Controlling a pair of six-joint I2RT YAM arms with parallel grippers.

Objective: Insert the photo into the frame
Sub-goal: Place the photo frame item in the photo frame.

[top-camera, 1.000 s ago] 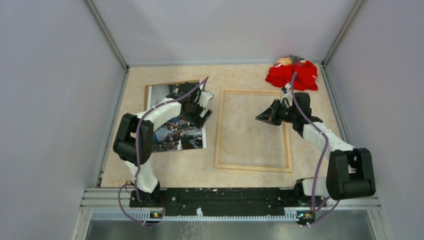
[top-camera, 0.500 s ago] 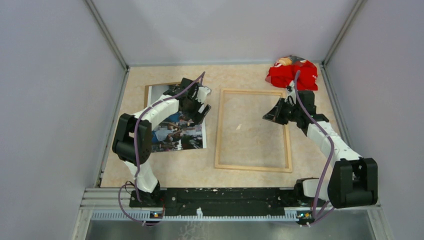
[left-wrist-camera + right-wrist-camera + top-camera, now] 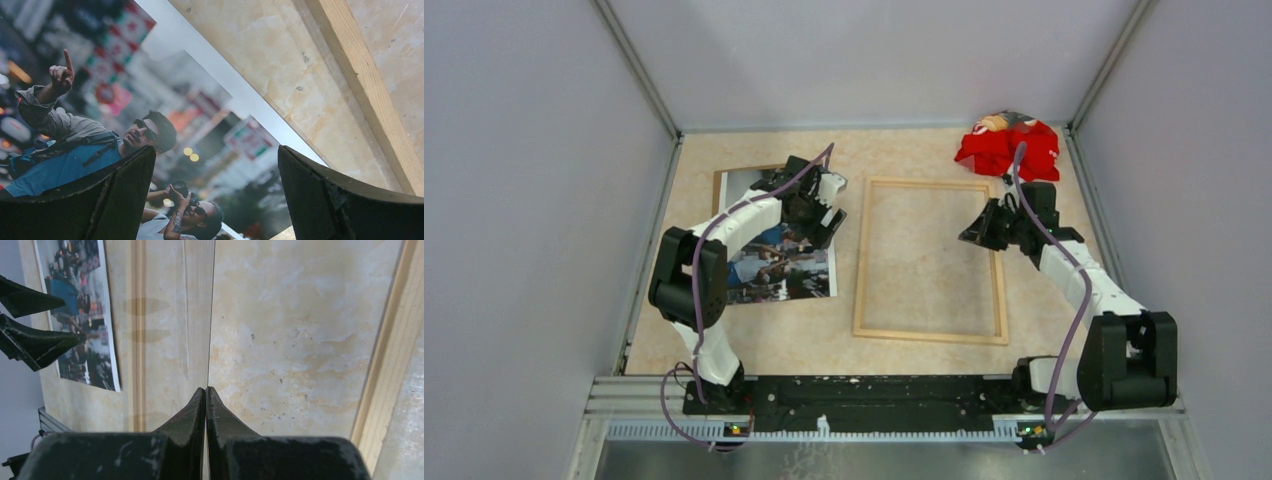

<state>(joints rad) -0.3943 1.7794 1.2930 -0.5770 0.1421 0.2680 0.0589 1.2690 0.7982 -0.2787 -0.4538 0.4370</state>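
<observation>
The photo lies face up at the left on a brown backing board. My left gripper is open and hovers low over the photo's far right corner; in the left wrist view its fingers straddle the print, gripper. The light wood frame lies flat in the middle. My right gripper is shut on the thin clear pane, seen edge-on, gripper, above the frame's right rail.
A red cloth bundle lies at the back right corner. Grey walls enclose the table on three sides. The left gripper's fingers show over the photo in the right wrist view.
My right gripper has moved right, toward the frame's right rail, still shut on the pane. My left gripper has stayed over the photo's corner.
</observation>
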